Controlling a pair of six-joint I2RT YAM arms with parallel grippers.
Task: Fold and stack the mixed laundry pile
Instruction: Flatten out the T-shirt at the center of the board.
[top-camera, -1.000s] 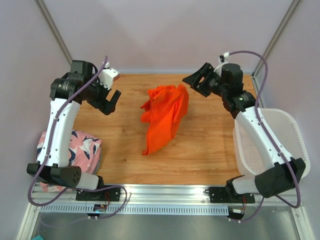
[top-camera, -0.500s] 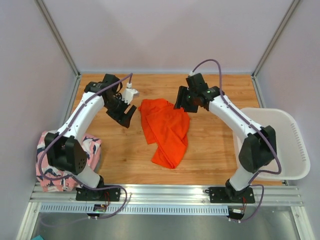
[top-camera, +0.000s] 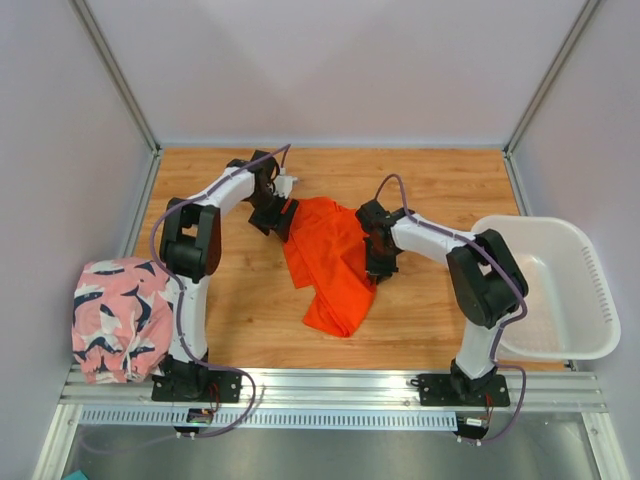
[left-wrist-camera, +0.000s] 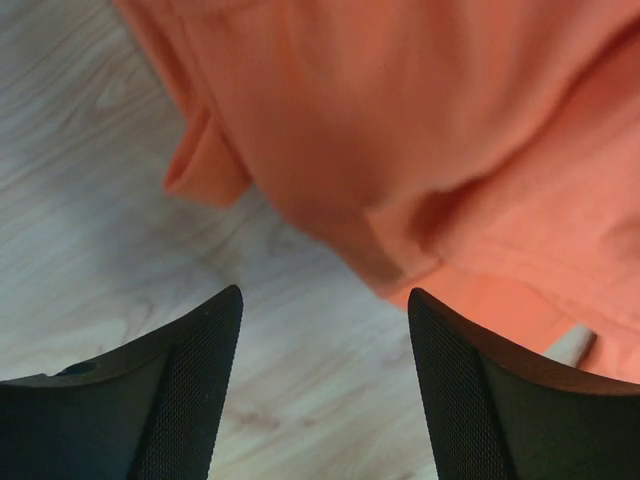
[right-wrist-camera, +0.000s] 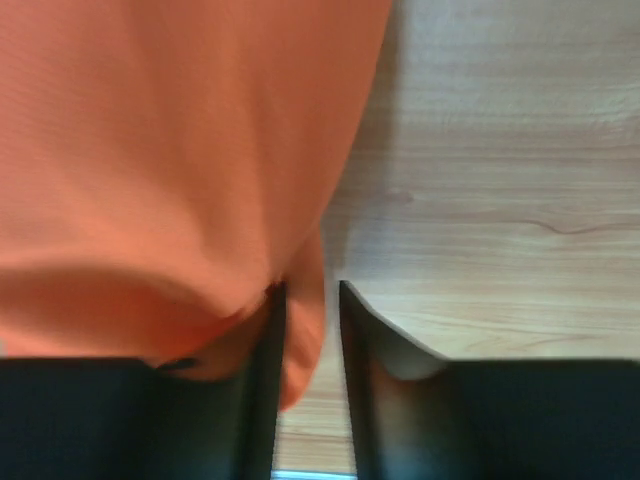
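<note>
Straddling the cloth (right-wrist-camera: 170, 150) by its edge, right gripper (right-wrist-camera: 312, 310) may slip; we cannot tell if it grips; left gripper (left-wrist-camera: 325, 310) gapes.

A: Where does the top view stand?
B: High above and behind the arm bases, facing down and forward; it takes in the whole table (top-camera: 440, 300).
A: And the wrist views?
B: One looks past the left gripper (left-wrist-camera: 325, 390), one past the right gripper (right-wrist-camera: 310, 380); both very near the wood; each catches an edge of the orange garment (left-wrist-camera: 420, 120) (right-wrist-camera: 170, 150), which the top view (top-camera: 330, 260) shares.
</note>
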